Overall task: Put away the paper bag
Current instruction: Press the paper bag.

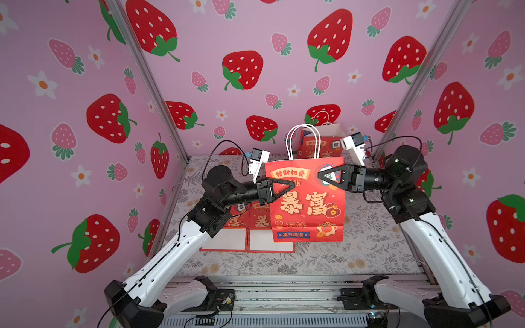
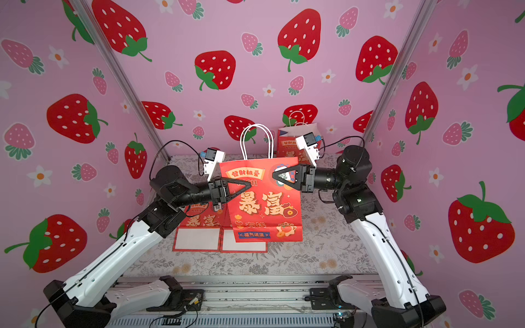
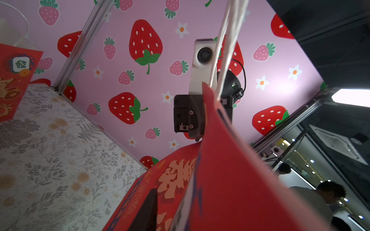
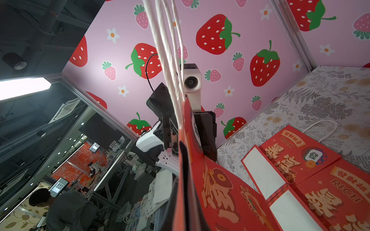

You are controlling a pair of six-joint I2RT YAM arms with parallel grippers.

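The red paper bag point(image 1: 308, 210) point(image 2: 267, 210) hangs flat and upright above the table, its white handles point(image 1: 302, 139) pointing up. My right gripper point(image 1: 319, 176) point(image 2: 274, 176) is shut on the bag's upper right edge; in the right wrist view the paper point(image 4: 220, 190) runs between its closed jaws. My left gripper point(image 1: 292, 184) point(image 2: 249, 186) reaches over the upper left corner. In the left wrist view one dark finger point(image 3: 144, 212) stands off the bag's printed face point(image 3: 176, 180). The other finger is hidden behind the paper.
Two more red bags point(image 1: 235, 227) point(image 1: 267, 230) lie flat side by side on the floral table, under and left of the held one. Another bag point(image 1: 321, 142) stands at the back wall. Strawberry walls enclose the left, back and right.
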